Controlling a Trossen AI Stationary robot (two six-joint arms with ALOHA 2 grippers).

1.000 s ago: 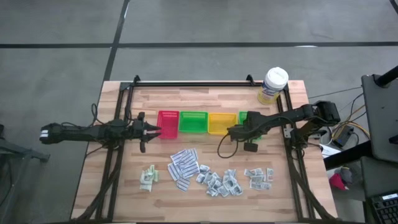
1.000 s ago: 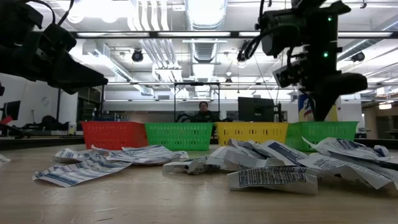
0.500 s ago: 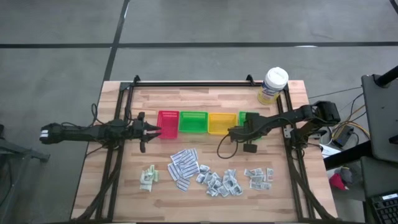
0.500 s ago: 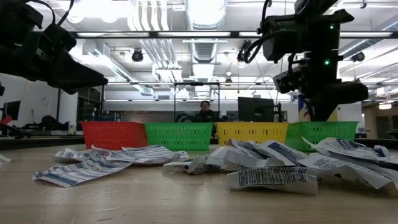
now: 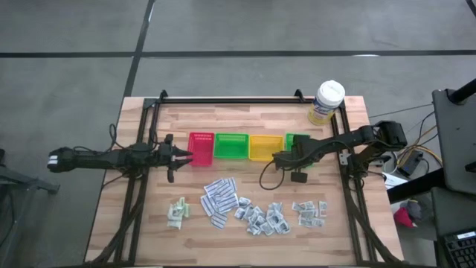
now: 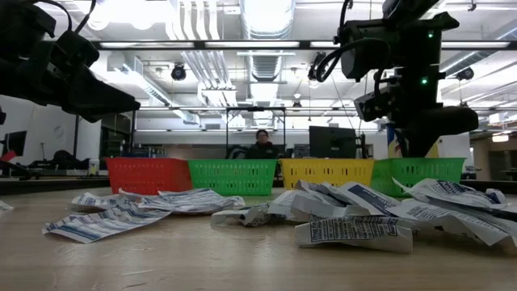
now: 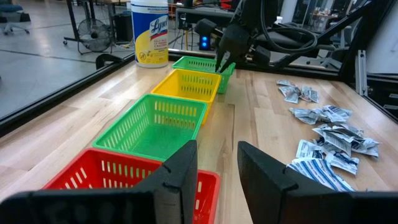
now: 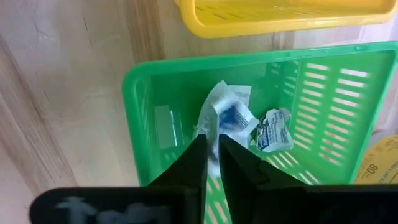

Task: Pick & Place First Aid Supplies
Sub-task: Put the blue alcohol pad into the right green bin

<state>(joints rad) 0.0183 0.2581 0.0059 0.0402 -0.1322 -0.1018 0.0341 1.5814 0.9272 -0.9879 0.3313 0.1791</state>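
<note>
The right gripper point(image 8: 212, 163), fingers nearly together, hangs over the end green tray point(image 8: 323, 74) with packets point(image 8: 227, 115) inside. The left gripper point(image 7: 217, 168) waits partly open by the red tray point(image 7: 112, 177).

Across the wooden desk point(image 6: 161, 259) lay a scatter of crumpled paper packets point(image 6: 355, 230), white with blue print, spread from left to right in the near ground. Behind them, at the far edge, stood four trays in a row: a red tray point(image 6: 148, 175), a green tray point(image 6: 234, 175), a yellow tray point(image 6: 326, 172) and another green tray point(image 6: 420, 171) at the right. The right tool point(image 6: 420, 129) hung just above that rightmost tray. The left arm point(image 6: 65, 69) loomed dark at upper left. A person point(image 6: 261, 144) sat far behind.
</note>
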